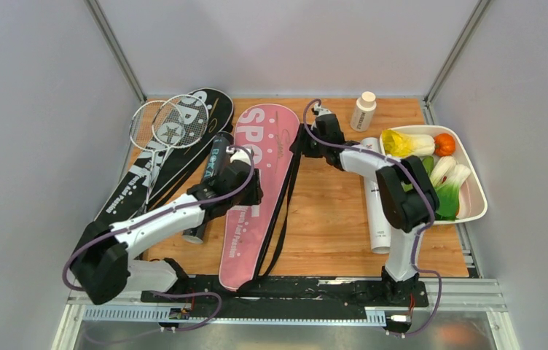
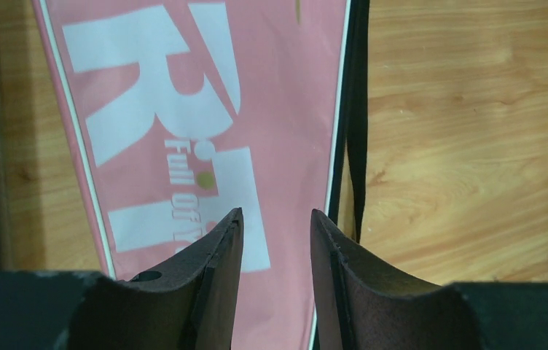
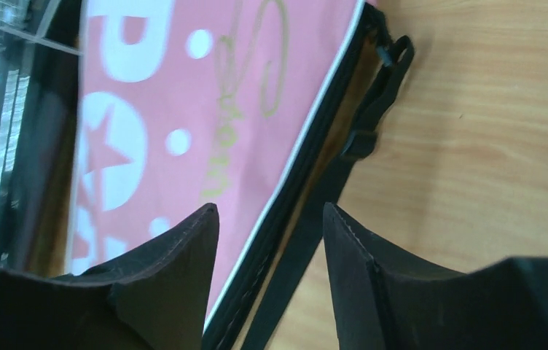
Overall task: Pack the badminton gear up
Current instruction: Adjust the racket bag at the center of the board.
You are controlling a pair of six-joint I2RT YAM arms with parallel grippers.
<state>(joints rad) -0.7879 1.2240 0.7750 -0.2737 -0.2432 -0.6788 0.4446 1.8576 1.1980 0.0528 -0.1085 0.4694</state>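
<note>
The right gripper (image 3: 269,211) hung with its jaws moderately apart and empty, straddling the black zip edge of the pink bag (image 3: 256,73). The black strap (image 3: 373,109) lay just right of it on the table (image 3: 475,146). The left gripper (image 2: 276,211), narrowly parted and also empty, hovered over the bag's tapering near half. To open the bag cleanly, the right should probably pinch only the top layer at the rim while the left pins the lower part. The rackets (image 1: 165,124) lay far left on the black bag (image 1: 216,109).

L gripper (image 2: 276,213) & R gripper (image 3: 271,210) both stretched fwd, angled down, jaws parted approx. halfway.
</note>
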